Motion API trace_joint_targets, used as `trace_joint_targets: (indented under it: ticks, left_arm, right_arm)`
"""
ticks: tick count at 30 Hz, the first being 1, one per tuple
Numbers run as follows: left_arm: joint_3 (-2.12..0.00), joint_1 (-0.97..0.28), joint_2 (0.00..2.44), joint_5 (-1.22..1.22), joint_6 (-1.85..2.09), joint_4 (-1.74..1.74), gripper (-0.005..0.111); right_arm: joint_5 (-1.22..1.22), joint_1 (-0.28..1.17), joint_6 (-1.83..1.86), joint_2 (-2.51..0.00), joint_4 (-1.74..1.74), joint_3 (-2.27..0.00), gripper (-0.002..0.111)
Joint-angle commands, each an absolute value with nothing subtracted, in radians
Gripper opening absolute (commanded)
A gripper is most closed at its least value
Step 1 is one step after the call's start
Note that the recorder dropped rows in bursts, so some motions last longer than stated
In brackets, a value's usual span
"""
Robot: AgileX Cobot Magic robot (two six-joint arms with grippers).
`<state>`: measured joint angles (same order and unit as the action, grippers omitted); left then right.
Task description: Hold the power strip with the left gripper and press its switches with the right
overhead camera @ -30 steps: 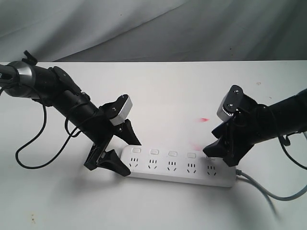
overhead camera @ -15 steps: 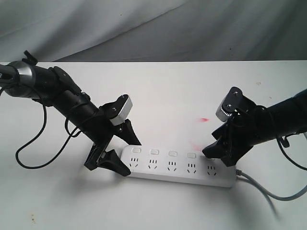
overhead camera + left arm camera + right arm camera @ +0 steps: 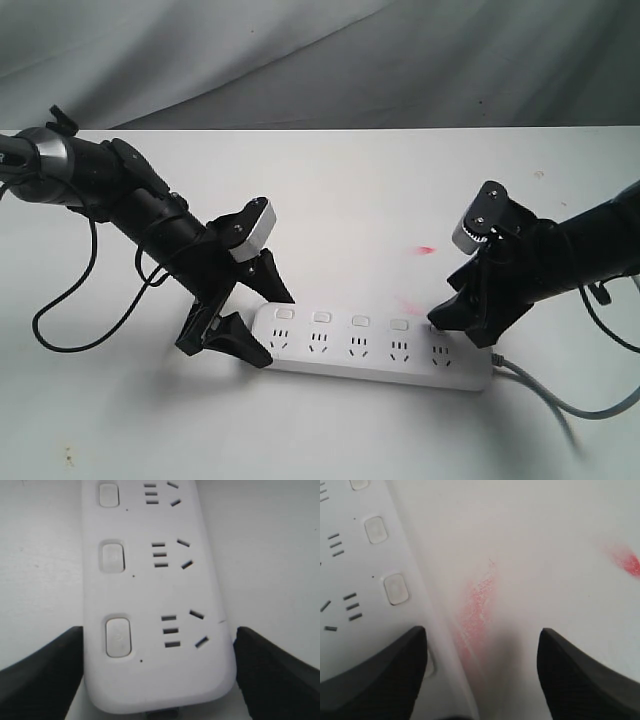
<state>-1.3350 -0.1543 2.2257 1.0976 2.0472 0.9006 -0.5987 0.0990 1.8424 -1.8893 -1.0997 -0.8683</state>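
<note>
The white power strip (image 3: 375, 345) lies on the white table, its grey cord (image 3: 570, 400) leaving at the right. My left gripper (image 3: 272, 330) straddles its left end, and in the left wrist view the black fingers (image 3: 50, 672) press both long sides of the strip (image 3: 155, 595), shut on it. Switches (image 3: 322, 317) run along the far edge. My right gripper (image 3: 458, 328) stands open over the right end. One finger (image 3: 375, 675) partly covers the end switch, beside another switch (image 3: 396, 589); the other finger hangs over the bare table.
Red smears (image 3: 425, 248) mark the table behind the strip's right end. A black cable (image 3: 60, 320) loops on the table under the left arm. A grey cloth backdrop (image 3: 320, 60) hangs beyond the table's far edge.
The right gripper has shifted only slightly over the strip's right end. The left gripper and the strip have not moved.
</note>
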Motion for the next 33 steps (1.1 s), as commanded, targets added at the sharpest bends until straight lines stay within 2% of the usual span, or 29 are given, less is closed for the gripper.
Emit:
trace_joint_targets:
  ticks: [1, 7, 12, 22, 28, 33]
  left_arm:
    - [-1.331, -0.162, 2.226, 1.097, 2.051, 0.902, 0.000]
    - [-1.331, -0.162, 2.226, 1.097, 2.049, 0.902, 0.000]
    - [-1.331, -0.162, 2.226, 1.097, 2.049, 0.902, 0.000]
    - [-1.331, -0.162, 2.226, 1.097, 2.051, 0.902, 0.000]
    - [-1.331, -0.162, 2.226, 1.097, 2.051, 0.902, 0.000]
    - [-1.331, -0.162, 2.226, 1.097, 2.049, 0.902, 0.000]
  right_arm:
    - [-0.534, 0.093, 1.849, -1.900, -0.990, -0.858, 0.059]
    - [-0.534, 0.093, 1.849, -1.911, -0.986, -0.858, 0.059]
    - [-0.538, 0.093, 1.873, -1.897, -1.125, -0.858, 0.059]
    - [-0.541, 0.091, 1.882, -1.573, -1.313, -0.863, 0.059]
    - [-0.369, 0.091, 1.780, -1.290, -1.376, -0.863, 0.059]
    - [-0.072, 0.091, 1.712, -1.052, -1.469, -0.863, 0.059]
